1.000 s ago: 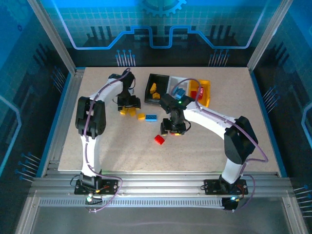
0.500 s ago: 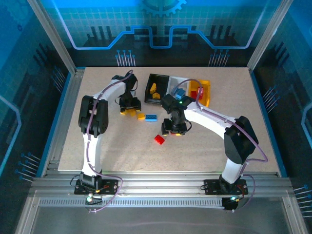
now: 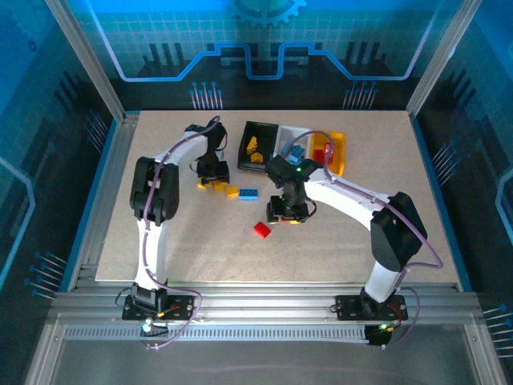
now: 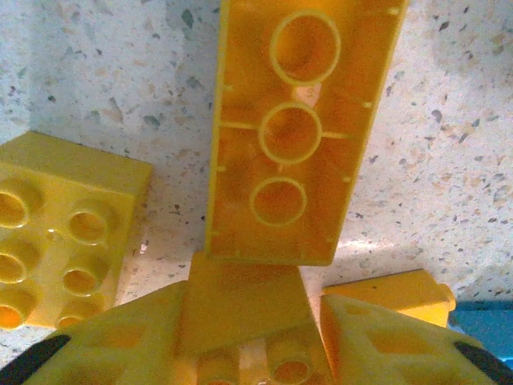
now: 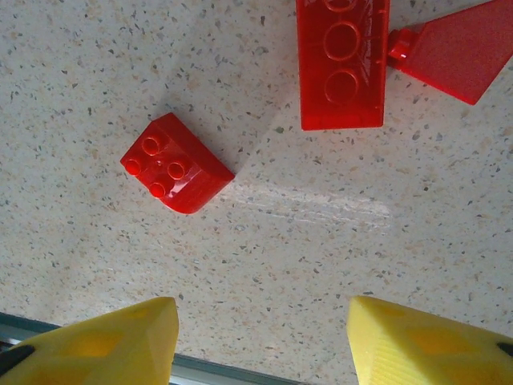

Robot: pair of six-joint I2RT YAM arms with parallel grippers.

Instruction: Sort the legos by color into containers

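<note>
top view: left gripper [image 3: 212,183] over yellow legos [image 3: 232,192] left of centre; right gripper [image 3: 288,216] at centre; containers [image 3: 298,128] above.
left wrist: fingers [image 4: 112,345] flank a yellow brick [image 4: 244,293]; i cannot tell whether it is clamped.
right wrist: jaws apart, empty; red brick [image 5: 176,163] centre-left.

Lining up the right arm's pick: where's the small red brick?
In the top view, the small red brick lies on the table just lower-left of the right gripper.

Left end effector [image 4: 252,321] pinching, right one [image 5: 263,321] spread
</note>
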